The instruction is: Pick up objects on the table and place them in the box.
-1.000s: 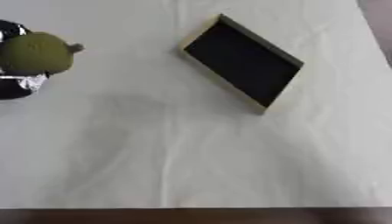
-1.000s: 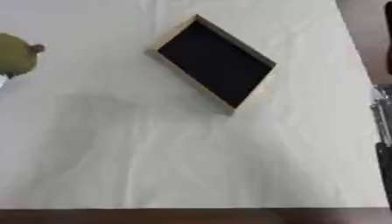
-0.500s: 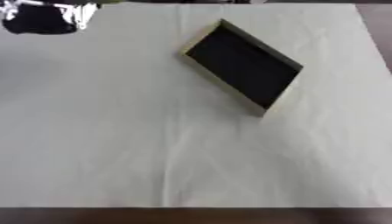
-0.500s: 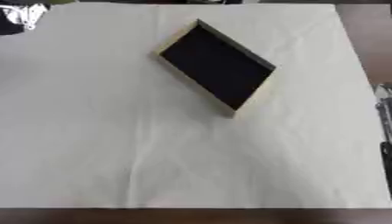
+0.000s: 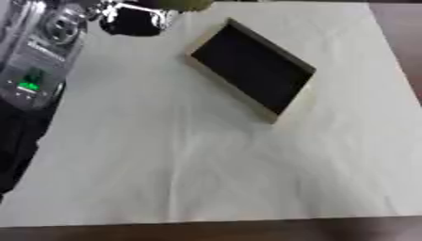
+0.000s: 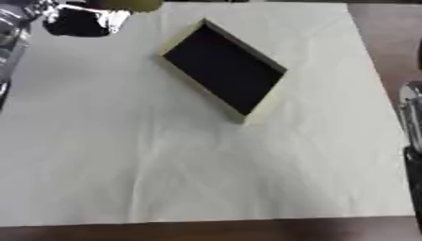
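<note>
The left hand [image 5: 136, 21] has been brought toward the box [image 5: 251, 70], wrapped around a green thing [image 5: 185, 4] so it can be dropped in.

A pale cream cloth [image 5: 214, 160], creased with soft wrinkles, is spread flat and covers nearly the whole view. A dark brown wooden tabletop [image 5: 404, 33] shows bare beyond the cloth's edge at two to three o'clock and as a narrow strip along the bottom, from five to seven o'clock.
</note>
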`<action>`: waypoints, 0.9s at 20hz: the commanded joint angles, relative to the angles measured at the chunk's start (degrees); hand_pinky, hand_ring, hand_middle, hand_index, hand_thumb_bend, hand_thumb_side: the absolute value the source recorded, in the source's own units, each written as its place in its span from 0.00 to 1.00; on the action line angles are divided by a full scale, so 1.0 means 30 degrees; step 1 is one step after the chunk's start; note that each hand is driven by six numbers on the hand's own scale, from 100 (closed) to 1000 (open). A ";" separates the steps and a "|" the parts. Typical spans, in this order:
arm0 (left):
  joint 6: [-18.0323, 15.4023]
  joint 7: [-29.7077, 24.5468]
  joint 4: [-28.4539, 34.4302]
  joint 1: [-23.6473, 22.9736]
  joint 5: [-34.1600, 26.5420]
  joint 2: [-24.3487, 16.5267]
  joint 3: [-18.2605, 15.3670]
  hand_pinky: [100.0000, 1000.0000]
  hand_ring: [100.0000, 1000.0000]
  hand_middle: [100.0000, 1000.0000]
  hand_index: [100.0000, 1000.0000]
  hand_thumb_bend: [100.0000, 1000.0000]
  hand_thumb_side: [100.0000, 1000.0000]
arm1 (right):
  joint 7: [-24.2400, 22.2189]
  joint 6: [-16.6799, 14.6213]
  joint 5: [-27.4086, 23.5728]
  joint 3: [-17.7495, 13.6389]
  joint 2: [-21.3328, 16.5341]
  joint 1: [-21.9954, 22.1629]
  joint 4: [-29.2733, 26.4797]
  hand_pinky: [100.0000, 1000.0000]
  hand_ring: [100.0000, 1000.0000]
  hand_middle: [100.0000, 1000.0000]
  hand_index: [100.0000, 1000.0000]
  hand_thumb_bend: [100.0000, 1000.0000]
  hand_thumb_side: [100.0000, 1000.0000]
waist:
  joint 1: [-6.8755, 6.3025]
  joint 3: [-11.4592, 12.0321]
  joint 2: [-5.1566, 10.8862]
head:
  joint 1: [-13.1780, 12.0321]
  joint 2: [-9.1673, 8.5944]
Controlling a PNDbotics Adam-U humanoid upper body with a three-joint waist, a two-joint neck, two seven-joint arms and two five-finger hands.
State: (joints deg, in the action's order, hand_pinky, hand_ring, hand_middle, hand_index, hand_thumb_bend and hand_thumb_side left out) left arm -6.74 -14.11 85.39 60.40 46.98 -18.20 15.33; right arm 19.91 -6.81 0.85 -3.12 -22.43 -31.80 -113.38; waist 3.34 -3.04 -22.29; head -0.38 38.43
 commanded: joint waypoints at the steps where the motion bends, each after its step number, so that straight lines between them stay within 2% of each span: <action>1: -0.0405 0.0477 -0.1368 0.0761 0.1171 0.0883 -0.0114 0.59 0.57 0.48 0.60 0.00 0.00 | -0.0210 -0.0114 -0.0288 0.0032 0.0220 -0.0496 -0.0405 0.82 0.67 0.59 0.70 0.00 0.56 | 0.0123 -0.0242 0.0350 | -0.0476 -0.0332; 7: -0.1048 0.0850 -0.3711 0.1244 0.2297 0.2160 -0.0008 0.59 0.57 0.48 0.61 0.00 0.00 | -0.0341 -0.0102 -0.0515 0.0098 0.0787 -0.0713 -0.0405 0.82 0.67 0.59 0.70 0.00 0.56 | 0.0476 -0.0804 0.0243 | -0.0930 -0.0502; 11: -0.1033 0.1081 -0.4643 0.1249 0.3137 0.2650 -0.0093 0.60 0.58 0.49 0.61 0.00 0.00 | -0.0373 -0.0097 -0.0593 0.0116 0.1052 -0.0794 -0.0405 0.82 0.67 0.59 0.70 0.00 0.56 | 0.0655 -0.0999 0.0241 | -0.1087 -0.0572; 18: -0.1498 0.0988 -0.6130 0.0728 0.5240 0.2892 0.0008 0.66 0.63 0.53 0.67 0.05 0.00 | -0.0342 -0.0032 -0.0588 0.0088 0.1108 -0.0653 -0.0405 0.82 0.67 0.59 0.69 0.00 0.57 | 0.0640 -0.0963 0.0235 | -0.1077 -0.0654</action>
State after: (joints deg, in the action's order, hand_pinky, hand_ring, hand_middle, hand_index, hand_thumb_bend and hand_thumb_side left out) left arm -10.78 -11.17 66.89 61.54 61.62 -9.92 15.34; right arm 18.84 -7.03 -0.65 -2.47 -18.22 -33.25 -113.38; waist 5.36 -5.86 -22.84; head -3.63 37.14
